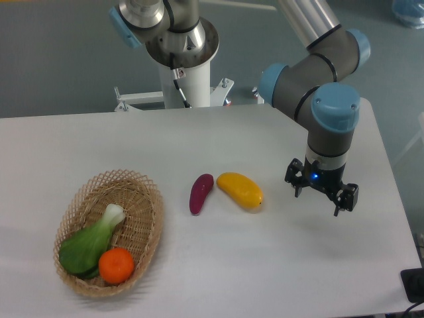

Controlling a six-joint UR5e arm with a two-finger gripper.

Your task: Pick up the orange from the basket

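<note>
Wicker basket [149, 228] long axis near-upright; orange [116, 265] inside; gripper [321, 196] spread, empty

On the white worktop [218, 265], a purple eggplant [201, 193] lay just beside a yellow mango [240, 189]; a green bok choy [91, 244] lay apart.

A wicker basket [151, 228] sat at the left of the white tabletop [218, 265], holding an orange [116, 265] pressed against a leafy green vegetable [89, 244]. A purple eggplant-like piece [201, 193] and a yellow mango-shaped fruit [240, 189] lay just beside each other near the middle. Well apart, at the right, the arm's end effector [321, 194] hung above the surface, fingers spread and holding nothing.
</note>
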